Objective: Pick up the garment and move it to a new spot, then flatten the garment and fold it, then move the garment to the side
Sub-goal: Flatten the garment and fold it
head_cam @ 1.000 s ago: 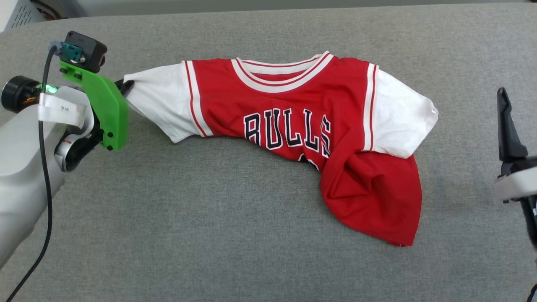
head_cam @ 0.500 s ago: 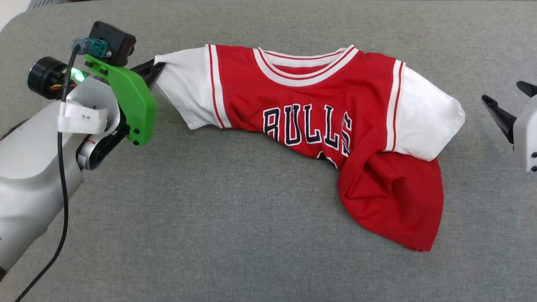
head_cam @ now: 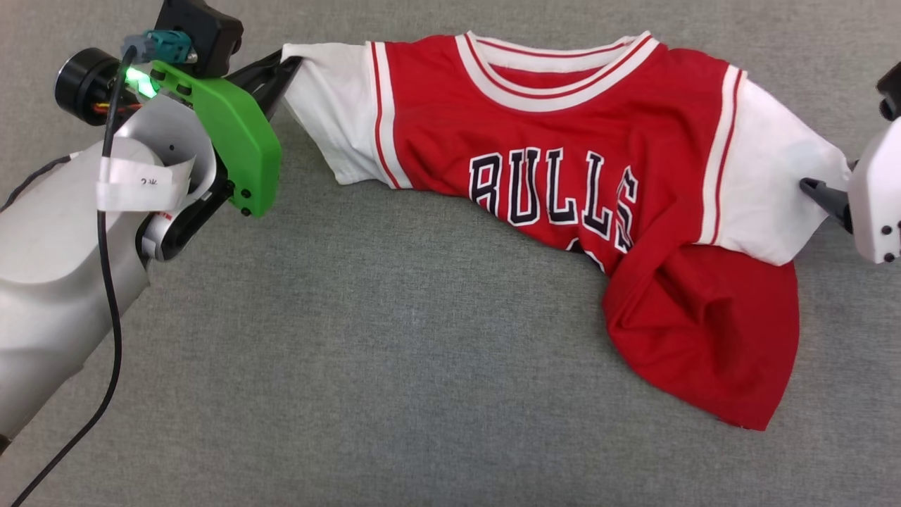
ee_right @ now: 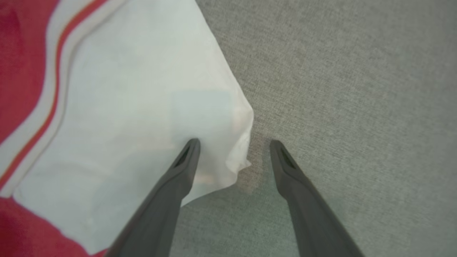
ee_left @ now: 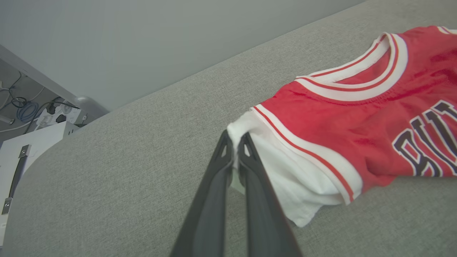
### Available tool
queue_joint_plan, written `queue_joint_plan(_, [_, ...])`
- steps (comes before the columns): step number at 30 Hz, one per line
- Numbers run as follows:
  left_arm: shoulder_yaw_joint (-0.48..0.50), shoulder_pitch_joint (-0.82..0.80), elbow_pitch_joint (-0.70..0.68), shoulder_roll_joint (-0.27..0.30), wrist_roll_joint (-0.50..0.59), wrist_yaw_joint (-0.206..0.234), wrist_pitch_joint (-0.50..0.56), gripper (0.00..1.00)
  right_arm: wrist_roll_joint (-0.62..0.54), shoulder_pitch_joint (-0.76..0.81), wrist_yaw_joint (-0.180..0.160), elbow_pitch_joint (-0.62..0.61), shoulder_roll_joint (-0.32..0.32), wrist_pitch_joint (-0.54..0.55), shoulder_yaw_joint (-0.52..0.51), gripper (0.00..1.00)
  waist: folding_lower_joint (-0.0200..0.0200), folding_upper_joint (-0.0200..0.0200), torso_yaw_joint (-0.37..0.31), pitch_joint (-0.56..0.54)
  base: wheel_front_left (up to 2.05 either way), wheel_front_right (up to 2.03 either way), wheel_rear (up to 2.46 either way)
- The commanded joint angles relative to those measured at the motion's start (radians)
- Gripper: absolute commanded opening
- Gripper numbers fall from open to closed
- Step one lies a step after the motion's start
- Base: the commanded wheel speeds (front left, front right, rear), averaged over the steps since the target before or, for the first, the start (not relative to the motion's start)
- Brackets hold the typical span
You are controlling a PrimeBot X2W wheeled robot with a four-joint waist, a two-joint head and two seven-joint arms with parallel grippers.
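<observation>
Honestly, the risk I'd watch is on the robot's right. The right gripper [ee_right: 232, 142] has its fingers spread apart. One tip presses onto the garment [head_cam: 549, 127] at its white sleeve, and the other rests on bare grey cloth just past the sleeve's corner. If they close like that, I'd guess they catch only the thin corner or nudge it away, and the sleeve slips out once both arms pull. A second worry is the left gripper [ee_left: 235, 142]. Its fingers are closed tight on just the very edge of the other sleeve, so a hard tug from the right might strip that bit free. The red lower half is also bunched and tucked under near the right-hand sleeve, and stretching alone may not undo that.

The garment lies chest-up across the far part of the cloth-covered counter [head_cam: 394, 352], collar away from the robot, slung between the two grippers. One sleeve tip is nipped in the left fingers and seems raised a little. The other sleeve's corner sits between the open right fingers, not yet gripped.
</observation>
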Motion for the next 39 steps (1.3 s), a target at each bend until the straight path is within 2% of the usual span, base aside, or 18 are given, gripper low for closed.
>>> queue_joint_plan(1, [0.005, -0.016, -0.001, -0.005, 0.016, 0.003, -0.011, 0.0, 0.007, -0.016, 0.0, 0.015, 0.009, -0.005, 0.018, 1.0, 0.0, 0.0, 0.022, 0.034, 0.0, 0.0, 0.0])
queue_joint_plan(8, [0.003, -0.024, 0.02, -0.016, 0.017, -0.005, -0.02, 0.0, 0.056, 0.008, 0.0, 0.082, 0.027, 0.001, 0.118, 1.0, 0.0, 0.0, 0.026, 0.041, 0.0, 0.0, 0.0])
queue_joint_plan(9, [0.003, -0.023, 0.024, -0.017, 0.017, -0.007, -0.021, 0.0, 0.06, 0.009, 0.0, 0.083, 0.024, -0.008, 0.129, 0.44, 0.0, 0.0, 0.024, 0.039, 0.0, 0.0, 0.0])
queue_joint_plan(10, [0.002, -0.022, 0.03, -0.018, 0.016, -0.009, -0.023, 0.0, 0.063, 0.009, 0.0, 0.084, 0.019, -0.02, 0.141, 0.0, 0.0, 0.0, 0.022, 0.035, 0.0, 0.0, 0.0])
queue_joint_plan(20, [0.007, -0.002, 0.067, -0.023, 0.007, -0.028, -0.076, 0.0, 0.066, -0.037, 0.0, 0.1, 0.001, -0.265, 0.128, 0.0, 0.0, 0.0, -0.01, -0.069, 0.0, 0.0, 0.0])
queue_joint_plan(27, [0.023, -0.002, 0.039, -0.001, 0.024, -0.015, -0.136, 0.0, 0.047, -0.038, 0.0, 0.067, -0.019, -0.412, 0.075, 0.0, 0.0, 0.0, -0.031, -0.179, 0.0, 0.0, 0.0])
queue_joint_plan(39, [0.067, -0.064, -0.149, 0.069, 0.069, 0.052, -0.164, 0.0, -0.004, -0.037, 0.0, -0.089, -0.043, -0.482, -0.071, 0.0, 0.0, 0.0, -0.064, -0.297, 0.0, 0.0, 0.0])
